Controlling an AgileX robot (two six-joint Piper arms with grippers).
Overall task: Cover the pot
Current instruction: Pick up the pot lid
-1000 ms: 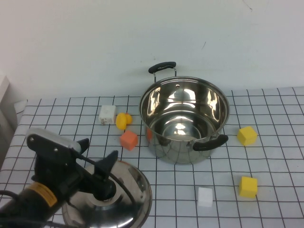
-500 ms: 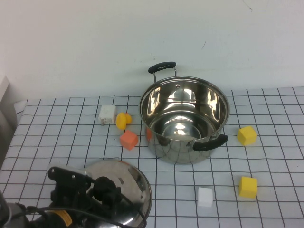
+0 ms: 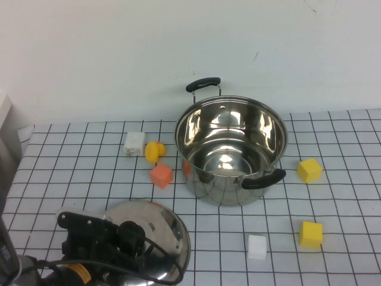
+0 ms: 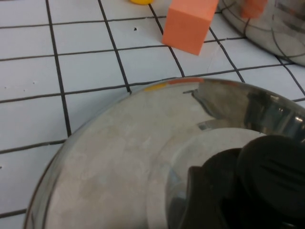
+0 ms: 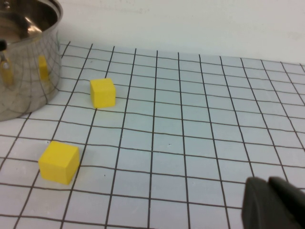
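The pot is a large shiny steel pot with two black loop handles, standing open and empty at the table's middle back. It also shows in the right wrist view and at the edge of the left wrist view. The domed steel lid lies on the table at the near left, and fills the left wrist view. My left gripper is low over the lid, closing on its black knob. My right gripper is shut and empty, right of the pot, and out of the high view.
An orange block, a yellow round piece and a white block lie left of the pot. Two yellow blocks and a white block lie to its right. A white wall stands behind.
My left arm has dropped from above the lid down onto it, its open fingers coming down around the knob. The lid, pot and blocks have not moved.
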